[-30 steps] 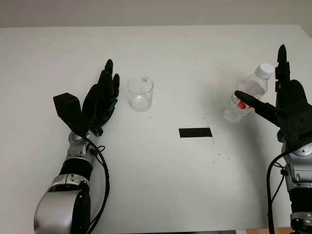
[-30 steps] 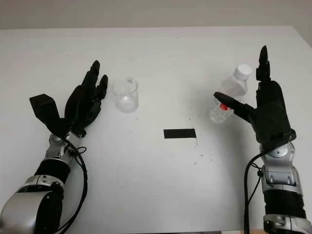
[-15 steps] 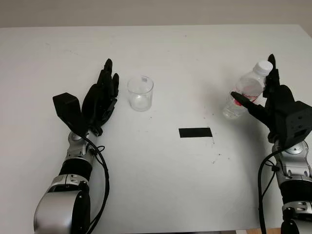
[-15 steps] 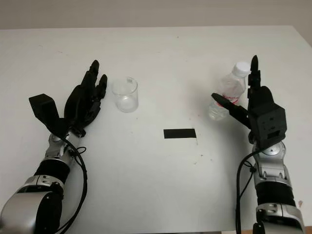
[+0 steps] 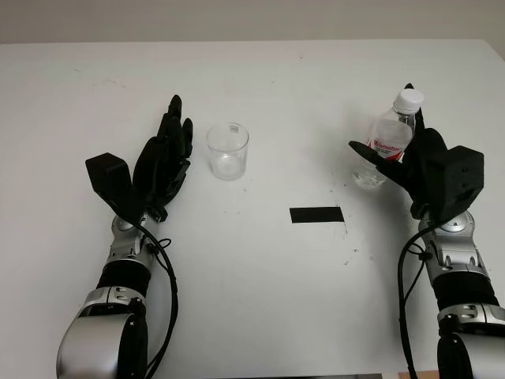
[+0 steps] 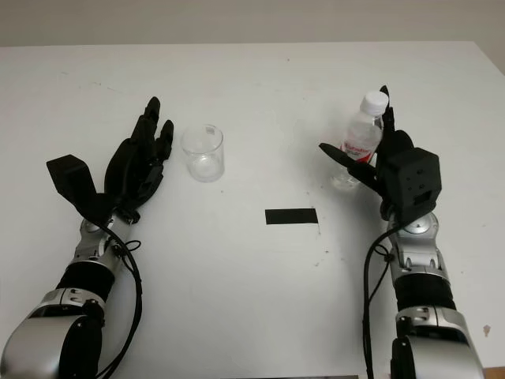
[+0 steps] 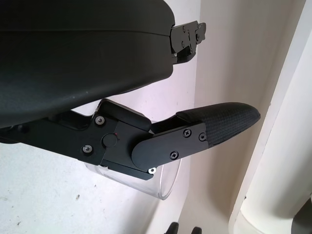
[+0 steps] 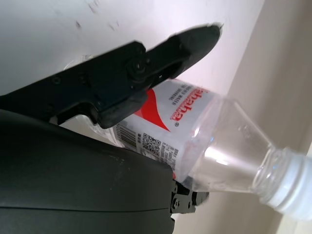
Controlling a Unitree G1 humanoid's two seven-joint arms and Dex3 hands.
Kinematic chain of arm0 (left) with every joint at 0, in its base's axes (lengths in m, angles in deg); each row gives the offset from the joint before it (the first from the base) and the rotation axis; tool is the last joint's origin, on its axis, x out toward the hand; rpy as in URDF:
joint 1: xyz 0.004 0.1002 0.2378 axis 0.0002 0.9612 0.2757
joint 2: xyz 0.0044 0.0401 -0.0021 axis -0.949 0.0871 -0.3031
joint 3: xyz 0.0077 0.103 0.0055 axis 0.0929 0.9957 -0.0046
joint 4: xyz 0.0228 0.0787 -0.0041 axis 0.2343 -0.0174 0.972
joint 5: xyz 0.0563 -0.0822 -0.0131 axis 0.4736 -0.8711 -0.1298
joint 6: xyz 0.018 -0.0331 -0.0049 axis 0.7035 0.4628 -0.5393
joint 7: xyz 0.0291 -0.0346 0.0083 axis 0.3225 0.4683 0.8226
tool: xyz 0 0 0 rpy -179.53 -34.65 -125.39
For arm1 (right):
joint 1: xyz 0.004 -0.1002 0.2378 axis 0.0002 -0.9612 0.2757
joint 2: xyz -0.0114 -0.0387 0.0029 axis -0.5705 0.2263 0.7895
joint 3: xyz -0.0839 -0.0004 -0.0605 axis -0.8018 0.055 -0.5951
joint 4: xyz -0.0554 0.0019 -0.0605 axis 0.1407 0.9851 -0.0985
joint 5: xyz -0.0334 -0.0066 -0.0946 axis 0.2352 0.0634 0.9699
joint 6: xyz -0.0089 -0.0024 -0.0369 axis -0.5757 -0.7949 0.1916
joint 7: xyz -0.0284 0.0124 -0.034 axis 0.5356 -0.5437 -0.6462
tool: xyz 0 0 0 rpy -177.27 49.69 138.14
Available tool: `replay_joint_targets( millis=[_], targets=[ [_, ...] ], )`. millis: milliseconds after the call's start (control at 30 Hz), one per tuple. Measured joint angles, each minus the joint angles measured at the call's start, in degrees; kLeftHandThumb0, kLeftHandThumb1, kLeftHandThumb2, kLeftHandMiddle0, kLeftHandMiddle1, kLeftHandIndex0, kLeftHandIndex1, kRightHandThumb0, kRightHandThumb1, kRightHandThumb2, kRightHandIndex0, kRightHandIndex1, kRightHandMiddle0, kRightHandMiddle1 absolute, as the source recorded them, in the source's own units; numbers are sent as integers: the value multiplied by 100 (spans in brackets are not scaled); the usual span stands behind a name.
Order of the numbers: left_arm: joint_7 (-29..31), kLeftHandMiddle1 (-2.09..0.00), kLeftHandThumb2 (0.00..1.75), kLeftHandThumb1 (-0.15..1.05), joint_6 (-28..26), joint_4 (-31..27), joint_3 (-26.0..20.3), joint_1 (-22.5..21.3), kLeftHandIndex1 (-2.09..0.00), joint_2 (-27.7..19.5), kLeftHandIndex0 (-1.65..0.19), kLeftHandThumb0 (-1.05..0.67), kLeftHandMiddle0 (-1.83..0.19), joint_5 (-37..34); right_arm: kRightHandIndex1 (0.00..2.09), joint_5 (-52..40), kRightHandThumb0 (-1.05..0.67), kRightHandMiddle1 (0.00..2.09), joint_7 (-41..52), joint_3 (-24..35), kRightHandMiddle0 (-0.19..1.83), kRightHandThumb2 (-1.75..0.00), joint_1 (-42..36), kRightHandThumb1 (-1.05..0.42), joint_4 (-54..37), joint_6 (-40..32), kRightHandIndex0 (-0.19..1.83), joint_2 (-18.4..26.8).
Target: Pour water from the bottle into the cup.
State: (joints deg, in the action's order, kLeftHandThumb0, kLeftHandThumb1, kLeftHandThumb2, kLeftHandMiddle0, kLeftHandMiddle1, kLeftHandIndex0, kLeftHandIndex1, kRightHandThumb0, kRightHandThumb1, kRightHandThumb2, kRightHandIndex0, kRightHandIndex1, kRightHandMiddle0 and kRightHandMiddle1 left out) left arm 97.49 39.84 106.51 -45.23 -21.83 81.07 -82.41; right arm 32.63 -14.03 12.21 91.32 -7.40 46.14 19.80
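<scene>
A clear plastic bottle (image 5: 385,148) with a white cap and a red and white label stands upright at the right of the white table (image 5: 260,79). My right hand (image 5: 382,118) is open around it, thumb on its left side and fingers behind it. In the right wrist view the bottle (image 8: 195,122) lies against the palm under the thumb (image 8: 161,63). An empty clear glass cup (image 5: 227,151) stands left of centre. My left hand (image 5: 167,154) is open just left of the cup, not touching it; its wrist view shows the cup (image 7: 165,184) past a finger (image 7: 219,122).
A black tape strip (image 5: 316,214) lies flat on the table between the cup and the bottle, nearer to me. The table's far edge (image 5: 252,42) runs along the back by a pale wall.
My right hand has moved left, still open around the bottle. The bottle has shifted a little left. The left hand and cup have not moved.
</scene>
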Motion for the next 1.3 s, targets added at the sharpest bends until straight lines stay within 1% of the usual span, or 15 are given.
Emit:
replay_joint_targets(
  millis=[33,100,167,233,367,400,533,700,800,867,933,1000,1100,1300],
  targets=[
    [-23,0,70,105,-22,-40,-1,16,0,5,19,-88,19,-2,194,174,-48,195,-164,-79,58,-12,77,-102,77,-16,78,12],
    [-47,0,70,105,-44,-93,-3,44,0,17,19,-88,19,-16,206,510,-45,206,-413,-260,88,-26,215,-104,224,-25,112,40],
    [-54,0,70,105,-54,-113,-3,54,0,29,19,-87,19,-53,209,749,-41,209,-630,-410,106,-35,328,-105,416,124,126,59],
    [-74,0,69,105,-54,-130,-1,60,0,31,19,-87,19,-58,209,902,-37,209,-804,-488,113,-39,361,-105,561,294,132,65],
    [-108,0,69,105,-54,-145,2,67,0,31,19,-88,19,-59,209,975,-35,209,-932,-552,115,-40,424,-105,727,402,132,95],
    [-114,0,68,105,-54,-145,3,67,0,31,19,-88,19,-59,209,974,-35,209,-938,-553,113,-39,431,-105,749,412,129,101],
    [-105,0,68,105,-55,-145,2,67,0,32,19,-88,19,-72,209,946,-37,209,-935,-552,111,-39,432,-105,794,472,125,132],
    [-81,0,69,105,-54,-144,2,66,0,31,19,-88,19,-82,209,937,-37,209,-1001,-555,98,-39,432,-105,829,556,123,138],
    [-79,0,69,105,-54,-144,2,66,0,29,19,-89,19,-90,209,1013,-36,209,-1061,-595,77,-37,479,-105,847,566,115,144],
    [-80,0,69,105,-53,-144,8,65,0,27,19,-89,19,-87,209,1020,-37,209,-1056,-614,73,-36,618,-105,846,434,112,144],
    [-91,0,69,105,-53,-145,17,64,0,26,19,-89,19,-78,209,1051,-38,209,-1031,-635,74,-36,819,-105,829,297,111,146],
    [-118,0,69,105,-52,-150,25,59,0,27,19,-89,19,-75,209,1149,-41,209,-1019,-712,84,-37,1037,-105,831,239,117,157],
    [-178,0,69,105,-52,-172,46,57,0,39,19,-89,19,-71,209,1276,-40,209,-953,-878,94,-37,1448,-105,934,239,128,158],
    [-196,0,71,105,-54,-232,78,58,0,65,19,-88,19,-75,209,1747,-39,209,-1011,-1345,91,-38,2129,-105,1317,259,122,139]
  ],
)
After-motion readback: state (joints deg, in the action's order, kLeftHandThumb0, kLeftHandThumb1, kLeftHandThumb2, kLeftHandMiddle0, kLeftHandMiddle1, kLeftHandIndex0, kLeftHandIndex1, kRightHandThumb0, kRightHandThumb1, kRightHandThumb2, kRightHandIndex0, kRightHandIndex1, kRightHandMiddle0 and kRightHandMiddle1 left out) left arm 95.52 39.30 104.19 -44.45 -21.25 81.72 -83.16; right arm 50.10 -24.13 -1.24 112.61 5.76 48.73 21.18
